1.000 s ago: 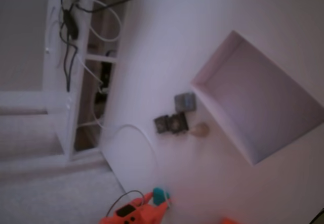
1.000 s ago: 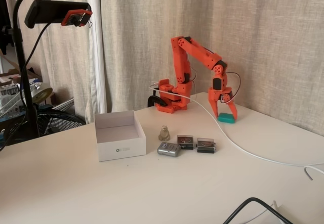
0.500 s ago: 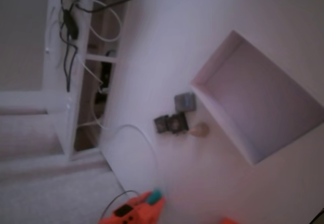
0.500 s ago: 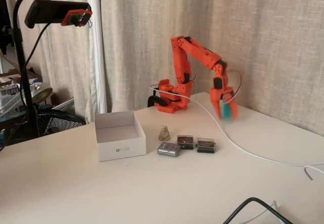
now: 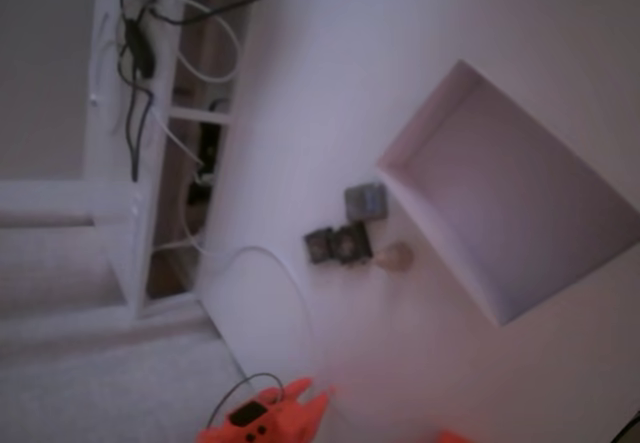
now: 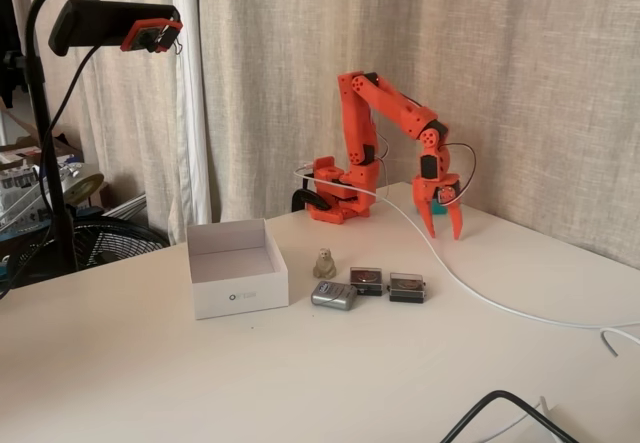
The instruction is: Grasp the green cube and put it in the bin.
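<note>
1. We judge the task to be at the grasp step. The gripper (image 6: 445,231) holds nothing, and the bin (image 6: 238,288), left of centre in the side-on fixed view, looks empty.
2. The green cube (image 6: 432,220) shows only as a teal sliver behind the left finger in that view, on the table at right of centre. In the downward-looking fixed view we cannot find it; the gripper (image 5: 318,391) at the bottom edge may hide it.
3. The fingers are spread apart, tips pointing down at or just above the tabletop. Whether the cube lies between them or just beside them we cannot tell.
4. The orange arm rises from its base near the curtain, bends at the elbow and drops the wrist almost straight down.
5. The next move, as we see it, calls for centring the spread fingers around the cube before closing. After that comes a lift and a carry over the small tan figurine (image 6: 324,263) and the dark square pieces (image 6: 388,284) to the bin (image 5: 415,148).
</note>
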{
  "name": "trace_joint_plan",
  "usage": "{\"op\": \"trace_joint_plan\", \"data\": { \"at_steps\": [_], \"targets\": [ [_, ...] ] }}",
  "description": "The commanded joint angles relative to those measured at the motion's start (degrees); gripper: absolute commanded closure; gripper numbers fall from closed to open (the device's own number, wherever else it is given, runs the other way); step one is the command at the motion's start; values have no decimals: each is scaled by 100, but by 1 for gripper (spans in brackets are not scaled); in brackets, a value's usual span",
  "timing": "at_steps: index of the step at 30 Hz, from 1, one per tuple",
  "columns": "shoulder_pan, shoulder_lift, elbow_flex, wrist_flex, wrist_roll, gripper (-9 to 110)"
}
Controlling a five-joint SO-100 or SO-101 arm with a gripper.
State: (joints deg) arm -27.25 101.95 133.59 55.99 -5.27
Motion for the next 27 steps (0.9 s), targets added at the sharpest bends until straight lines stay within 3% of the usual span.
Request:
{"op": "trace_joint_plan", "data": {
  "at_steps": [1,7,22,24,26,27],
  "targets": [
    [-264,246,-220,-396,0,85],
    [-738,431,-413,-932,-9,85],
    [-2663,2127,79,-861,-18,83],
    [-2839,2364,149,-624,-18,74],
    [-2918,2435,132,-334,-18,52],
    [-2927,2408,79,-141,-18,50]
  ]
}}
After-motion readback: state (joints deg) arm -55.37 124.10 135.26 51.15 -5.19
